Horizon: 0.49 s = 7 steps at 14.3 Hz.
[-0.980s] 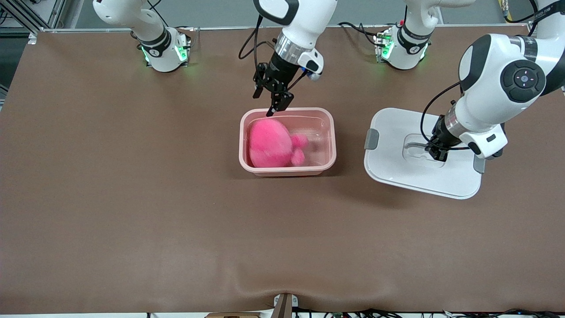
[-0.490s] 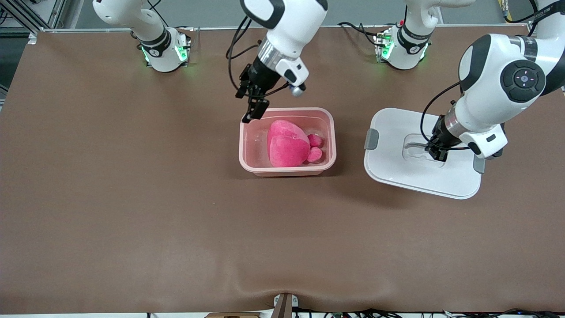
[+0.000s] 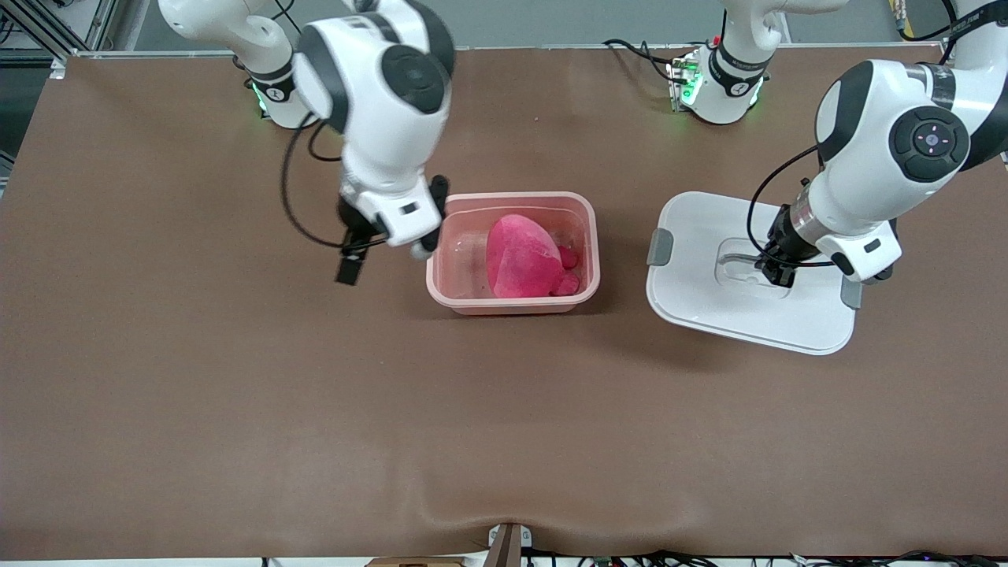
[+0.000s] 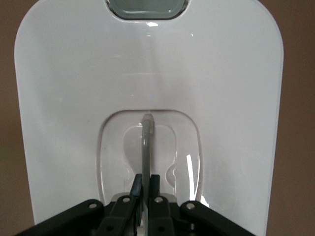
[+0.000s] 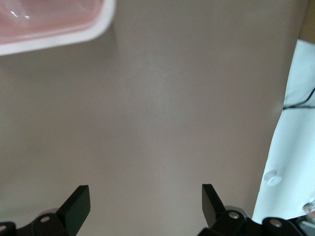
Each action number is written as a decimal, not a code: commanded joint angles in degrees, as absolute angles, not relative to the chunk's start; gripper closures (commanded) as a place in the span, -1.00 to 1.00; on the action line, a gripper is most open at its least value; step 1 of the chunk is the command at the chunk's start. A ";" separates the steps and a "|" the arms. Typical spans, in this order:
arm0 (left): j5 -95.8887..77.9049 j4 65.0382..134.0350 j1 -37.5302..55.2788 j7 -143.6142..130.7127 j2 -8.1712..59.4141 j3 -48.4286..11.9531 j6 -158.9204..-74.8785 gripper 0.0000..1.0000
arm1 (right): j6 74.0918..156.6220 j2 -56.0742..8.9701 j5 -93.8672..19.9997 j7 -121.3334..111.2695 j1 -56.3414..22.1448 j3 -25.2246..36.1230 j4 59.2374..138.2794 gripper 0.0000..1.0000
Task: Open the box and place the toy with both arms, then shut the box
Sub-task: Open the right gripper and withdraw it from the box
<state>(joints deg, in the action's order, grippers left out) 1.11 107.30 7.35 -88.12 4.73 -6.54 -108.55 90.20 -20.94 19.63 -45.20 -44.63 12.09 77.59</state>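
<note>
The open pink box (image 3: 512,304) stands mid-table with the pink plush toy (image 3: 524,258) lying inside it. My right gripper (image 3: 392,234) hangs open and empty over bare table beside the box, toward the right arm's end. In the right wrist view the right gripper (image 5: 145,196) spreads wide, with a corner of the box (image 5: 74,32) at the edge. The white lid (image 3: 709,307) is held up above the table toward the left arm's end. My left gripper (image 3: 776,274) is shut on its clear handle (image 4: 146,142). In the left wrist view the left gripper (image 4: 146,184) pinches that handle.
Grey clips (image 3: 660,246) (image 3: 849,293) sit at the two ends of the lid. The arm bases (image 3: 287,90) (image 3: 720,83) stand along the table's edge farthest from the camera. Brown table (image 3: 315,409) stretches wide toward the camera.
My right gripper swung from over the box's rim to beside the box, toward the right arm's end, spreading fully. The toy shifted and settled inside the box. The left arm held still.
</note>
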 commanded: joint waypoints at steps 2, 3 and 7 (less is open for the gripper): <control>0.26 108.28 7.29 -91.30 2.99 -9.57 -108.98 1.00 | 90.87 -16.80 13.99 -44.38 -36.06 11.07 79.19 -1.00; 0.26 108.02 7.29 -92.88 3.08 -10.54 -109.07 1.00 | 92.01 -15.74 13.19 -44.38 -33.51 11.07 80.23 -1.00; 0.26 107.67 7.38 -101.93 3.78 -15.98 -110.39 1.00 | 96.68 -10.29 7.75 -44.30 -22.70 11.07 87.18 -1.00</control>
<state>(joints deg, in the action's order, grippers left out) 0.80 107.29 7.53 -98.24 4.69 -13.56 -109.63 94.58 -15.01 11.09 -45.18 -27.48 12.31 81.43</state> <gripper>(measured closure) 0.930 0.000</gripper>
